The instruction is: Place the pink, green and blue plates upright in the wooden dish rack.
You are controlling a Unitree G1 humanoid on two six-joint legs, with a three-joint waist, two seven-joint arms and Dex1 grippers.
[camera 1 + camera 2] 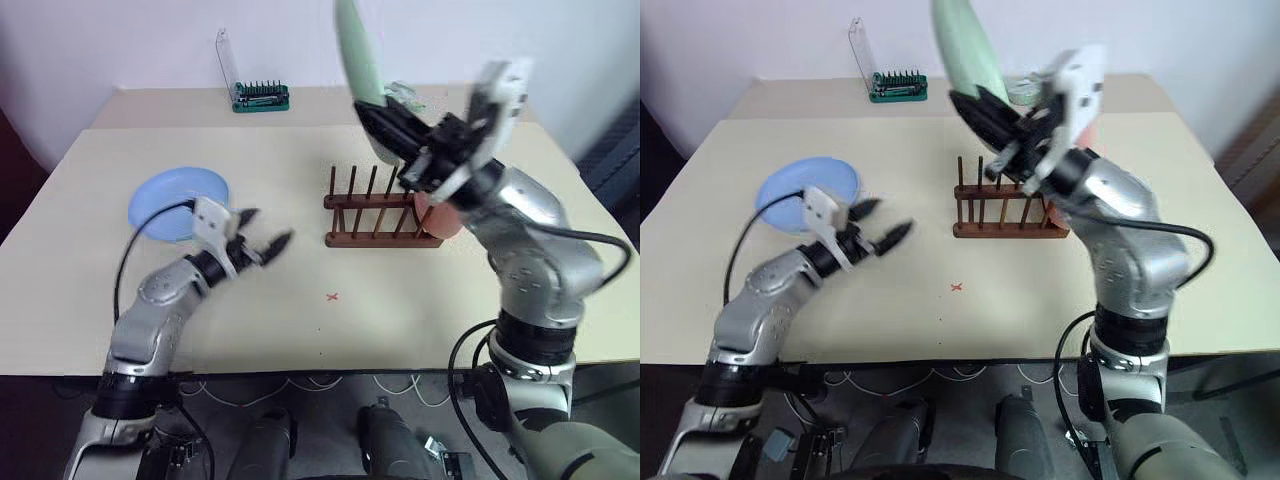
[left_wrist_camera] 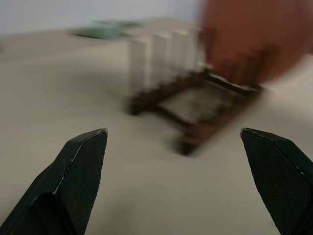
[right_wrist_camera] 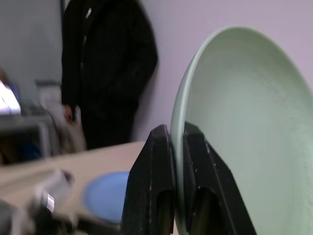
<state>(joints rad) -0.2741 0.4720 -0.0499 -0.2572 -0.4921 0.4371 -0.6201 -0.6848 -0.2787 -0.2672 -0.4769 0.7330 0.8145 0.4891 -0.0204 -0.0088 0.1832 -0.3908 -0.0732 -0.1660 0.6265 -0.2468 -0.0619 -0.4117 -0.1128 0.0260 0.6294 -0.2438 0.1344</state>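
Lighting is even and diffuse; the beige tabletop shows no hard shadows or glare. The dark brown wooden dish rack is smeared by motion blur only in the left wrist view. The raised pale mint green plate is slightly blurred.

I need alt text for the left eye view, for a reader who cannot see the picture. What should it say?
The right gripper holds the green plate on edge, raised above the wooden dish rack, where the pink plate already stands at one end. The left gripper hangs open over the beige table, near the blue plate lying flat on it. A green tool holder sits at the back.
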